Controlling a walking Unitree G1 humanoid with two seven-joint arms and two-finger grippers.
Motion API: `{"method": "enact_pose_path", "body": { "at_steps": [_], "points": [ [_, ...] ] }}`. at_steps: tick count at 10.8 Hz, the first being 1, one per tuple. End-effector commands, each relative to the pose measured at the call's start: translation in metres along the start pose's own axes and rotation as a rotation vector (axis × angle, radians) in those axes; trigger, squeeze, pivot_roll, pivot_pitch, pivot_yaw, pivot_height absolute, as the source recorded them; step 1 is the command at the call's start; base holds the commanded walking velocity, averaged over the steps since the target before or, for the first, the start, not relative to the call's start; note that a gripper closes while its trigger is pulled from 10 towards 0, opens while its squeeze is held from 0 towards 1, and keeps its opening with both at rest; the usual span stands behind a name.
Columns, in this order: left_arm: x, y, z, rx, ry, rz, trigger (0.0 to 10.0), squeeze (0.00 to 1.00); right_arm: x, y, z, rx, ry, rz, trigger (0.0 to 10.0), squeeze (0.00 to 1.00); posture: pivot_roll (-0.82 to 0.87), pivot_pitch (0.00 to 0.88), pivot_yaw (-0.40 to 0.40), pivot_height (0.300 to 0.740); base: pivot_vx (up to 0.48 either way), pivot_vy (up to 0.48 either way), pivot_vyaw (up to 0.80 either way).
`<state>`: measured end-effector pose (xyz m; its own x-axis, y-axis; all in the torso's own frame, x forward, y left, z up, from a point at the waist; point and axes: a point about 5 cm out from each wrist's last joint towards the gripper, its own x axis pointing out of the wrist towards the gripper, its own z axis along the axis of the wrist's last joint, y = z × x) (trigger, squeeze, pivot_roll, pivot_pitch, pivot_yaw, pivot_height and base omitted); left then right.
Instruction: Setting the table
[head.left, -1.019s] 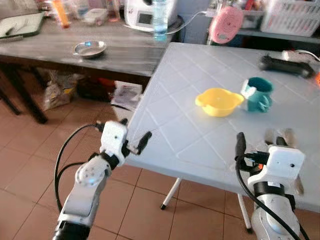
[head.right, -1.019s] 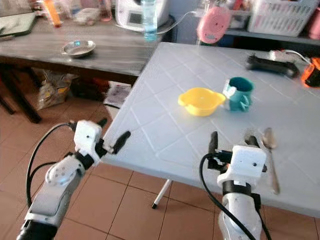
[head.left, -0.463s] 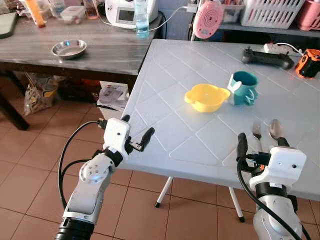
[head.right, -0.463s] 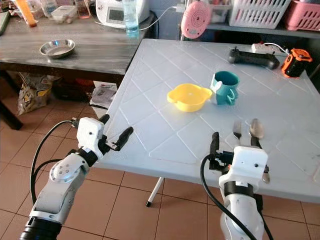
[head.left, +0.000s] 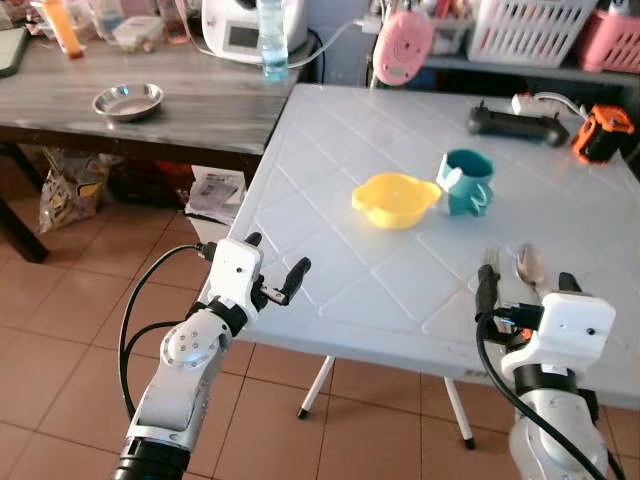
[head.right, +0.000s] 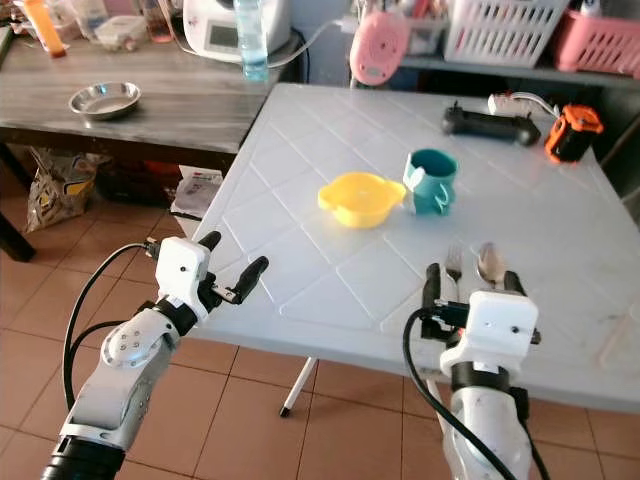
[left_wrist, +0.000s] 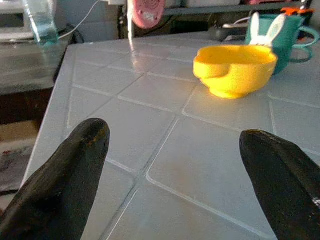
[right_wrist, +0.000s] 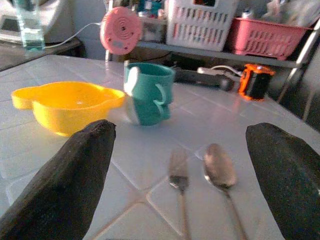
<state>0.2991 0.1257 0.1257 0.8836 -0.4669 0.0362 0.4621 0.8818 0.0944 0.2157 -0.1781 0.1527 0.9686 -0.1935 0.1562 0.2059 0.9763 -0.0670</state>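
On the white table (head.left: 330, 250) a yellow bowl (head.left: 395, 200) sits beside a teal mug (head.left: 467, 182) with white rabbit ears. Nearer the front edge lie a fork (head.left: 490, 262) and a spoon (head.left: 527, 265), side by side. My left gripper (head.left: 277, 255) is open at the table's front left corner, pointing across it toward the bowl (left_wrist: 235, 70). At the front edge, just short of the fork (right_wrist: 179, 180) and spoon (right_wrist: 218, 170), my right gripper (head.left: 527, 290) hangs open. Both grippers hold nothing.
A dark wooden side table (head.left: 200, 105) on the left carries a steel dish (head.left: 127, 100) and a water bottle (head.left: 272, 40). At the white table's far end lie a black controller (head.left: 515, 122) and an orange device (head.left: 598, 135). Bags sit on the tiled floor (head.left: 60, 300).
The whole picture has shifted as my head moved, bringing more of the table's right side into view. Both grippers keep their open pose and the tableware lies where it was.
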Motion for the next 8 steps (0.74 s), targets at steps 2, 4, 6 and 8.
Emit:
{"method": "enact_pose_path", "body": {
  "at_steps": [2,4,6,8],
  "points": [
    [0.0009,0.0,-0.0002,-0.003,0.011,0.0,10.0,0.0,-0.0002,-0.0019,0.0024,-0.008,-0.009,-0.007,10.0,0.0,0.09,0.102,0.013,0.74,0.0,-0.358,0.0],
    [0.0004,0.0005,-0.0008,-0.002,0.013,0.0,10.0,0.0,0.0003,-0.0013,0.0025,-0.008,-0.01,-0.004,10.0,0.0,0.09,0.099,0.013,0.74,0.0,-0.48,0.0],
    [0.0012,0.0004,-0.0011,-0.002,0.007,-0.002,10.0,0.0,0.0001,-0.0011,0.0026,-0.011,-0.011,-0.001,10.0,0.0,0.09,0.097,0.011,0.74,0.0,-0.191,0.0],
    [0.0051,0.0045,0.0019,0.006,-0.011,0.021,10.0,0.0,0.0005,-0.0027,0.0035,-0.016,-0.015,0.0,10.0,0.0,0.09,0.094,0.011,0.74,0.0,0.0,0.0]
  ]
}}
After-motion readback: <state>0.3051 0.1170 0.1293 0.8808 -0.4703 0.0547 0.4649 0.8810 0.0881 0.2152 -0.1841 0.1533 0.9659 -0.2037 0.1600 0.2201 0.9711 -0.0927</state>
